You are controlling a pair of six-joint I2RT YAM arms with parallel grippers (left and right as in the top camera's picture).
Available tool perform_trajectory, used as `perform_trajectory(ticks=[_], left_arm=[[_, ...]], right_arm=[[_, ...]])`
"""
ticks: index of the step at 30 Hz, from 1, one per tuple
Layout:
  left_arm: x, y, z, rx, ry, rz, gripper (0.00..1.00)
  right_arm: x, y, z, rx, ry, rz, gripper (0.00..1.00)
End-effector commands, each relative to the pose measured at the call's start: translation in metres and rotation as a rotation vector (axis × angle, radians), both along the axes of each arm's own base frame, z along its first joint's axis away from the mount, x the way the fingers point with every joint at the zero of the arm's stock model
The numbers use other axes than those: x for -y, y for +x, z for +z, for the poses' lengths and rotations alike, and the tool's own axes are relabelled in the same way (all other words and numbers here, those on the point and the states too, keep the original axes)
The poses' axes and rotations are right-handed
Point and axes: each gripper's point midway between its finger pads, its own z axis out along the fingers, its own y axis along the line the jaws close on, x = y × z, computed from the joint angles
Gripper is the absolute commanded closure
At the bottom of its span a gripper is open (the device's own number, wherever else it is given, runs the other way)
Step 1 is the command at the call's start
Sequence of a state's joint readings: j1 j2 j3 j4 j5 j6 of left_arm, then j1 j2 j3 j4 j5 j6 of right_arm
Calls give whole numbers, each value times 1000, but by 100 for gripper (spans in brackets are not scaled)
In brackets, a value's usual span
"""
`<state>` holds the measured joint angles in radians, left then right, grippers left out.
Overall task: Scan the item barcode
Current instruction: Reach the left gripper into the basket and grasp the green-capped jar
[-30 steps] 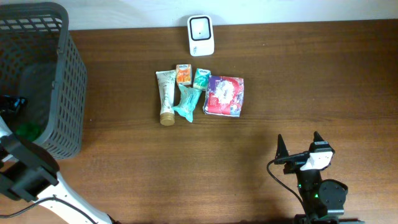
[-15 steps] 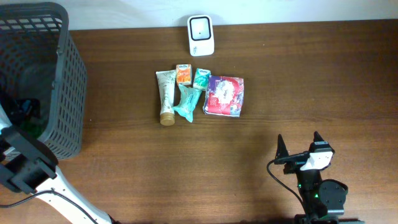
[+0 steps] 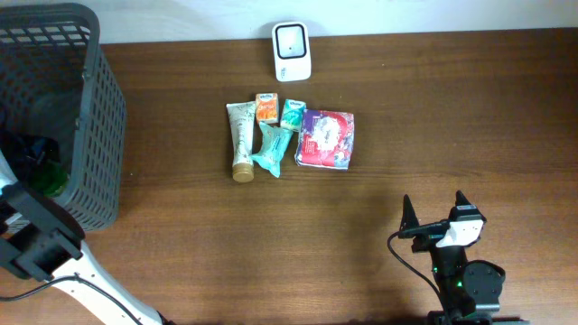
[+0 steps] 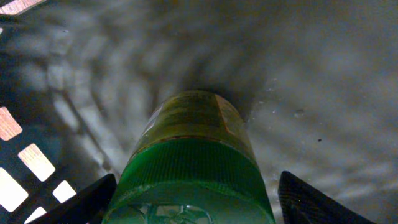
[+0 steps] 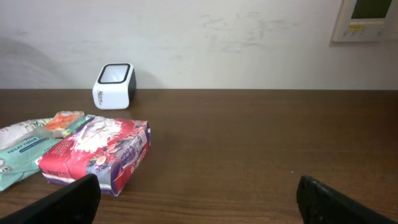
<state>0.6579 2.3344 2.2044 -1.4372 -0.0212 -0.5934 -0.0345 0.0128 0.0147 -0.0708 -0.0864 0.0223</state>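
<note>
So left arm (image 3: 36, 246) is dipping into the dark grey mesh basket (image 3: 99, 135), jaws straddling a green-capped bottle (image 4: 193, 124), can't tell if gripping; right arm (image 3: 465, 271) is sitting still, jaws wide apart.

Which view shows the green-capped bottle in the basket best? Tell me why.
The left wrist view: the bottle fills the frame, its green cap and yellowish label close up. The overhead view shows only a bit of green through the basket's open top. The right wrist view does not show it.
</note>
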Motion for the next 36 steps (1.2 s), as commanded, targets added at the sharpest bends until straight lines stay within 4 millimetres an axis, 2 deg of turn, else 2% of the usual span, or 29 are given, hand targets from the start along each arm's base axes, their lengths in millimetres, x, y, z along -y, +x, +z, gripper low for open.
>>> perform_trajectory(ticks=[1, 3, 5, 10, 11, 14, 17, 19, 21, 24, 27, 29, 30, 34, 36], left_arm=[[10, -3, -22, -38, -43, -25, 19], [11, -5, -28, -47, -49, -25, 23], [10, -4, -28, -44, -43, -25, 35], [8, -4, -27, -41, -41, -22, 36], [8, -4, -27, -40, -40, -22, 39], [4, 2, -19, -16, -22, -71, 46], [-2, 10, 3, 23, 8, -83, 47], [-6, 20, 32, 84, 36, -84, 51], [-6, 29, 60, 148, 55, -87, 51], [4, 47, 113, 320, 50, -106, 51], [31, 71, 179, 585, 0, -169, 51], [56, 85, 231, 784, -18, -251, 51], [68, 88, 257, 866, -4, -294, 50], [91, 90, 317, 1023, 106, -391, 49], [116, 84, 362, 1126, 179, -461, 50]], right_arm=[[-1, 0, -3, -4, 1, 3, 1], [-1, 0, -3, -4, 1, 3, 1], [-1, 0, -3, -4, 2, 3, 1], [-1, 0, -3, -4, 1, 3, 1], [-1, 0, -3, -4, 1, 3, 1], [-1, 0, -3, -4, 1, 3, 1], [-1, 0, -3, -4, 1, 3, 1], [-1, 0, -3, -4, 1, 3, 1], [-1, 0, -3, -4, 1, 3, 1], [-1, 0, -3, -4, 1, 3, 1], [-1, 0, -3, -4, 1, 3, 1], [-1, 0, -3, -4, 1, 3, 1], [-1, 0, -3, -4, 1, 3, 1], [-1, 0, -3, -4, 1, 3, 1], [-1, 0, -3, -4, 1, 3, 1]])
